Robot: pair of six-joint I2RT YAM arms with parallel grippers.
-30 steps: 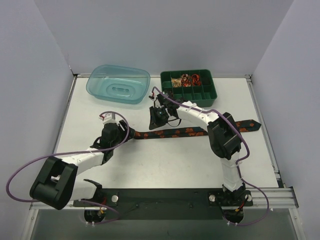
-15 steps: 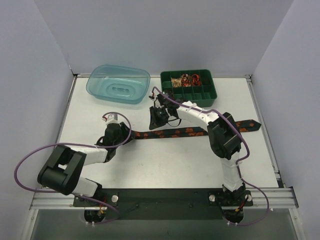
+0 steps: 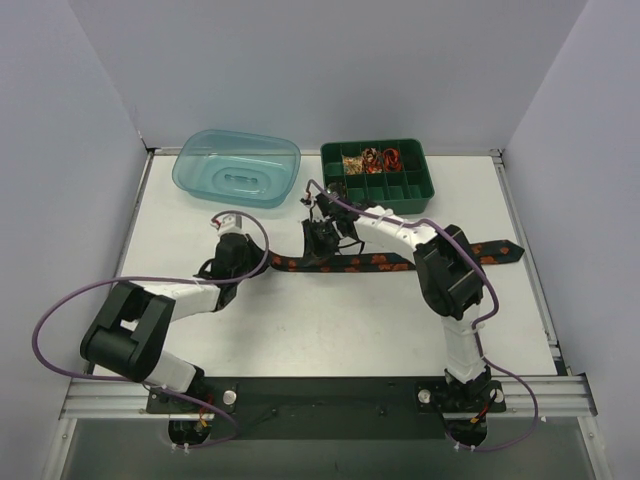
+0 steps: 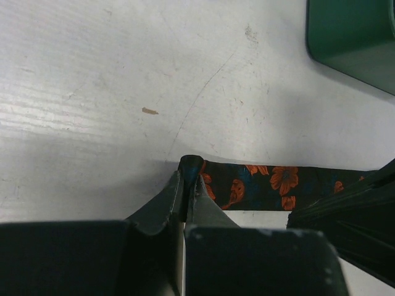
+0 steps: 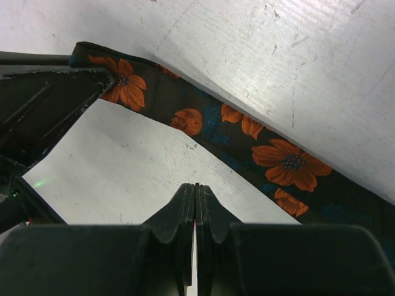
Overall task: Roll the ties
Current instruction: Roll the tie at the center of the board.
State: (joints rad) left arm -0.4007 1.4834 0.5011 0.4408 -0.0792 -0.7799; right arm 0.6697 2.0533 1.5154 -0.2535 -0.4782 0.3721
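One tie (image 3: 385, 263), black with orange flowers, lies stretched across the table from left of centre to its pointed end at the right. My left gripper (image 3: 262, 262) is at the tie's left end. In the left wrist view the left gripper (image 4: 188, 177) is shut on that end of the tie (image 4: 271, 184), the fabric pinched between the fingers. My right gripper (image 3: 323, 254) sits just beside the tie a little further right. In the right wrist view the right gripper (image 5: 196, 186) is shut with nothing in it, and the tie (image 5: 278, 161) runs diagonally past its tips.
A teal plastic tub (image 3: 238, 167) stands at the back left. A green compartment tray (image 3: 400, 185) with small items stands at the back right; its corner (image 4: 352, 34) shows in the left wrist view. Purple cables (image 3: 60, 310) loop off both arms.
My left gripper has stayed at the tie's left end and closed on it. The right gripper has shifted slightly and stayed shut.
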